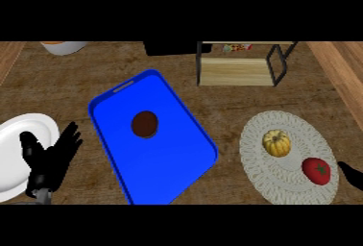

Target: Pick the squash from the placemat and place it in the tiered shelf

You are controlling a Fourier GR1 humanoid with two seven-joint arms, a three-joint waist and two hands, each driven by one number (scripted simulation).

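A small yellow ribbed squash (276,142) lies on the round white woven placemat (284,187) at the right, with a red tomato (316,170) just below and right of it. The tiered shelf (238,71), a dark frame with a pale wooden board, stands at the back, right of centre. My left hand (51,156) rests open at the lower left, fingers up, over the edge of a white plate. Only a black tip of my right hand (352,174) shows at the right edge, beside the tomato and apart from the squash.
A large blue tray (166,168) lies slanted in the middle with a brown round item (144,124) on it. A white plate (18,139) sits at the left edge. A white bowl (64,46) stands at the back left. Wooden counter edge runs along the right.
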